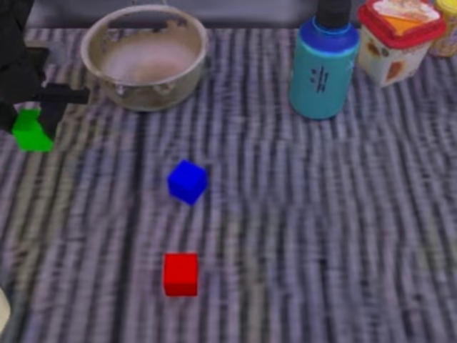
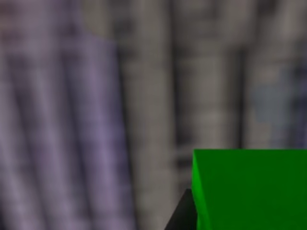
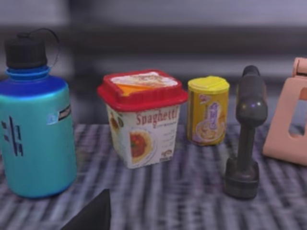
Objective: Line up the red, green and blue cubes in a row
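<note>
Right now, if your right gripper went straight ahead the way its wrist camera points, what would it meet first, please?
Probably the red-lidded spaghetti tub, nearly dead ahead in the right wrist view, with the teal bottle just to one side. Depth is unclear, so the bottle could come first. The striped cloth between looks free.

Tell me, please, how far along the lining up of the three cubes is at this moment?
Partly done, it seems. The red cube and blue cube sit mid-table, one behind the other, apart, roughly in line. In hand: the left gripper at the table's left edge is on the green cube. Left: bringing green into that line. The right arm is out of the top view.
</note>
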Controlling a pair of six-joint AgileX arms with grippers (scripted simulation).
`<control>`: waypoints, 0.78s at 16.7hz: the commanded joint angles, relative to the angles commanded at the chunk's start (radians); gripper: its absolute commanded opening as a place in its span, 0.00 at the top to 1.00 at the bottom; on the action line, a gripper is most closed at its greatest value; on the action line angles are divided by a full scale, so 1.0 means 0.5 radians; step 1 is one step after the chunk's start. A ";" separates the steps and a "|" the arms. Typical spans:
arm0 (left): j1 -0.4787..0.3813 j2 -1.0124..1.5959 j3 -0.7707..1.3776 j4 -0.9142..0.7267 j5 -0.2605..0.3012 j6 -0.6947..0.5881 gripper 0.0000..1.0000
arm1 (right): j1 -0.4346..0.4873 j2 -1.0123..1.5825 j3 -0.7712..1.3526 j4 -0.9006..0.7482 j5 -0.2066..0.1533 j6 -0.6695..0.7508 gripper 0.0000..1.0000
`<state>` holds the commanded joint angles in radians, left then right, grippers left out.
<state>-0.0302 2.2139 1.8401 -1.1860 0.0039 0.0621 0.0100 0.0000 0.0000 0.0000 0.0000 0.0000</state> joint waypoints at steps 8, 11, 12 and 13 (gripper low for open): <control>-0.325 -0.025 -0.036 -0.008 -0.005 -0.324 1.00 | 0.000 0.000 0.000 0.000 0.000 0.000 0.00; -0.685 -0.077 -0.098 -0.018 -0.009 -0.742 1.00 | 0.000 0.000 0.000 0.000 0.000 0.000 0.00; -0.819 -0.099 -0.124 -0.020 -0.010 -0.903 1.00 | 0.000 0.000 0.000 0.000 0.000 0.000 0.00; -0.957 -0.124 -0.153 -0.021 -0.011 -1.065 1.00 | 0.000 0.000 0.000 0.000 0.000 0.000 0.00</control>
<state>-0.5084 2.1520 1.7637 -1.1963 -0.0018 -0.4703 0.0100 0.0000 0.0000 0.0000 0.0000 0.0000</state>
